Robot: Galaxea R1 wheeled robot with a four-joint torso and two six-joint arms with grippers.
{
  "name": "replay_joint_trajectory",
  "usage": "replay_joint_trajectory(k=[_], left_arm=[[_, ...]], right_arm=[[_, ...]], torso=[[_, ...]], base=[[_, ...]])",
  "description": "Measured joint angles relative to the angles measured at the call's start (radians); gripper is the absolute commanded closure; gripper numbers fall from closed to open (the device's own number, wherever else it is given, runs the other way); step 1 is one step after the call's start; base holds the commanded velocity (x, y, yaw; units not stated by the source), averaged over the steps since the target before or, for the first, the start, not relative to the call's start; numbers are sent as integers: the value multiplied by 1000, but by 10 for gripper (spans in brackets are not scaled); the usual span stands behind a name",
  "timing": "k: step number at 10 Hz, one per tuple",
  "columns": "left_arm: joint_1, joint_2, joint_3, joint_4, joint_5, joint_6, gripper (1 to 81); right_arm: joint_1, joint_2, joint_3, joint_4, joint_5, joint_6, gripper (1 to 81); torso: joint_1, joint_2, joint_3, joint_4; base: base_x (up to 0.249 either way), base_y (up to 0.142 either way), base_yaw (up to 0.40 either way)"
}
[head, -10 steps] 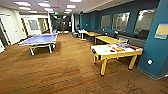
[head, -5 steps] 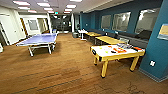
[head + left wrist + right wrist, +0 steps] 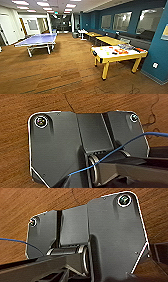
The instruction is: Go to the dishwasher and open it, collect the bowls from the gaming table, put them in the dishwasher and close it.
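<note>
The gaming table point(image 3: 117, 59), with a glossy white top and yellow rim and legs, stands to the right in the head view, close to a teal wall. Small bowls lie on its top over its left and middle part: red ones point(image 3: 120, 51), a yellow-green one point(image 3: 107, 53) and a black one point(image 3: 114, 53). Their exact number is too blurred to tell. The dishwasher is out of view. Both wrist views look down past the robot's dark plate onto the wooden floor point(image 3: 15, 119) point(image 3: 25, 203).
A blue ping-pong table point(image 3: 37, 39) stands at the left. Yellow-topped tables point(image 3: 110, 40) line the right wall behind the gaming table. A teal wall corner point(image 3: 157, 50) juts out at the right. Wide wooden floor point(image 3: 65, 67) lies between the tables.
The whole head picture has shifted a little, so the camera has moved; the gaming table now sits slightly lower and larger. Nothing on the tables has moved.
</note>
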Motion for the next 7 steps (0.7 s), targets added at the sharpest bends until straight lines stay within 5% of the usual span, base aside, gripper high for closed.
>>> replay_joint_trajectory(k=[7], left_arm=[[0, 0, 1, 0, 0, 0, 10]], right_arm=[[0, 0, 0, 0, -1, 0, 10]], torso=[[0, 0, 0, 0]], base=[[172, 0, 0]])
